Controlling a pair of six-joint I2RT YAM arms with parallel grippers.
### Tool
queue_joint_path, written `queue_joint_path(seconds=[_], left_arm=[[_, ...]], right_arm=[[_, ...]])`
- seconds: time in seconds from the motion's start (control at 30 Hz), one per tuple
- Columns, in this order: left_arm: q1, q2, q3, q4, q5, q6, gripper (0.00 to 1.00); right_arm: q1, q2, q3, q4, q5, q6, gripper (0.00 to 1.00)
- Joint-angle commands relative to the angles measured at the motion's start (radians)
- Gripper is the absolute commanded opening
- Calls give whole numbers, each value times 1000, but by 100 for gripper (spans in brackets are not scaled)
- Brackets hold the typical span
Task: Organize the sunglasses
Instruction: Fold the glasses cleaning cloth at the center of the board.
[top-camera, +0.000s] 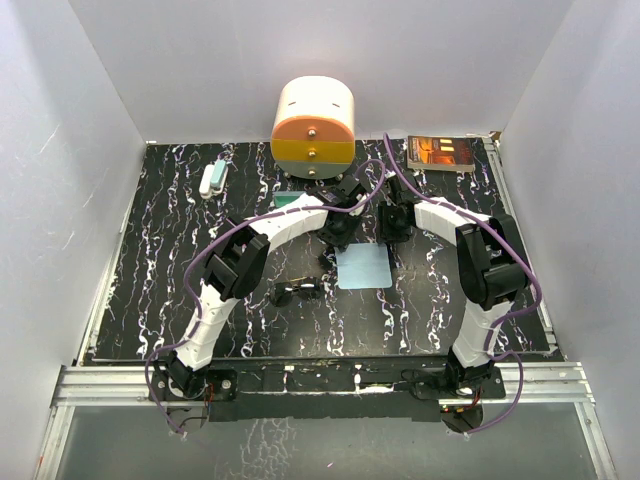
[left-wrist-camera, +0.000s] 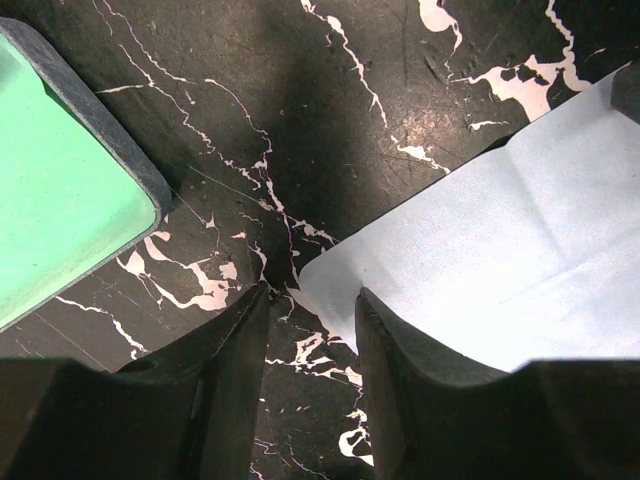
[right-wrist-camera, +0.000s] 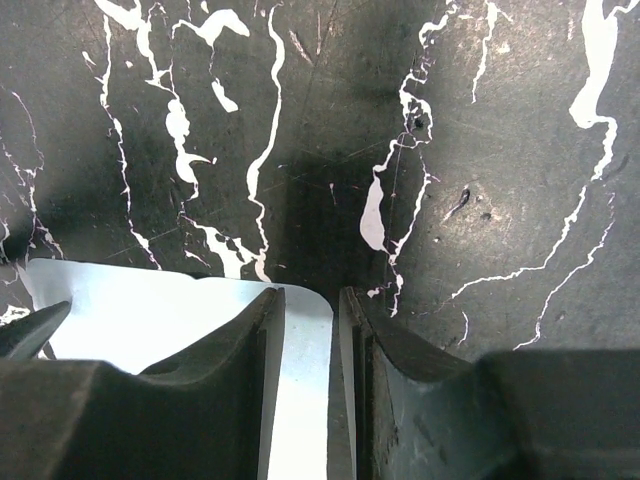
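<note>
1. The sunglasses (top-camera: 297, 291) lie on the black marbled table (top-camera: 170, 260), nearer the arm bases than either claw; they sit to the near left of the left claw (left-wrist-camera: 311, 300) and farther left still of the right claw (right-wrist-camera: 310, 300); neither claw touches them, and they rest near the left edge of the light-blue cloth (top-camera: 362, 267) without overlapping it.
2. The cloth lies flat, stretching from the two claws back toward the bases; its far left corner is at the left claw and its far right corner at the right claw.
3. The left claw is low over the table with its jaws a little apart; the cloth's corner lies flat in the gap between its fingers (left-wrist-camera: 220, 400), and nothing is pinched.
4. The right claw is just to the right of the left one, also low, its jaws parted by a narrow gap; the cloth's other far corner lies in that gap, unheld.
5. A grey case with a green lining (left-wrist-camera: 60, 220) lies open just left of the left claw.
6. Beyond both claws stands a cream and orange container (top-camera: 313, 125); a book (top-camera: 441, 153) lies far right of the right claw, and a small white and teal object (top-camera: 213, 178) far left of the left claw.
</note>
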Motion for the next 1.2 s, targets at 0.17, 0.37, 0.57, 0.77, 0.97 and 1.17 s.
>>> queue_joint_path(seconds=[0.17,0.37,0.57,0.77,0.97,1.17], left_arm=[[-7,77,-48,-49,103,-9,38],[-9,89,-47,-52,113,-8,38],[-10,92,-52,-51,129,-5,30],[-10,93,-67,-50,122,0,5],[-10,101,-63,-54,122,0,0],[-10,95,-48,-60,120,7,0]], right_arm=[[30,111,-34,-32,18,-11,33],[38,131,-47,-33,16,-13,28],[38,122,-58,-22,60,15,31],[32,44,-54,4,86,79,39],[5,-27,-38,7,79,113,39],[-6,-103,-53,6,88,106,39]])
